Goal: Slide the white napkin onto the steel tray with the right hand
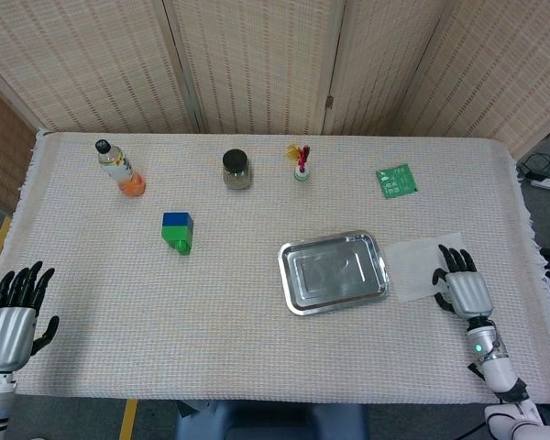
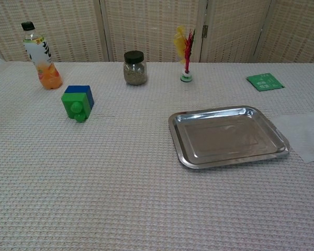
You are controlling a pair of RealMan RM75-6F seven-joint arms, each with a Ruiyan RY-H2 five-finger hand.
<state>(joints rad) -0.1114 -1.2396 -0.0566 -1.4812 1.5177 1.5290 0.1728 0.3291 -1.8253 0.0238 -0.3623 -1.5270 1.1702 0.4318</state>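
right hand (image 1: 462, 288): index finger and thumb curling together on white napkin (image 1: 417, 267) | napkin: on the tablecloth, left edge touching steel tray (image 1: 334, 271) (not on it) | left hand (image 1: 11, 316): spread, idle at near-left edge

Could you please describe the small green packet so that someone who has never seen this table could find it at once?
Start at the steel tray in the right half of the table, then look toward the far edge by the folding screen. The green packet lies flat there, right of the feathered shuttlecock. It is the only flat green square; the green and blue block is chunky and sits on the left.
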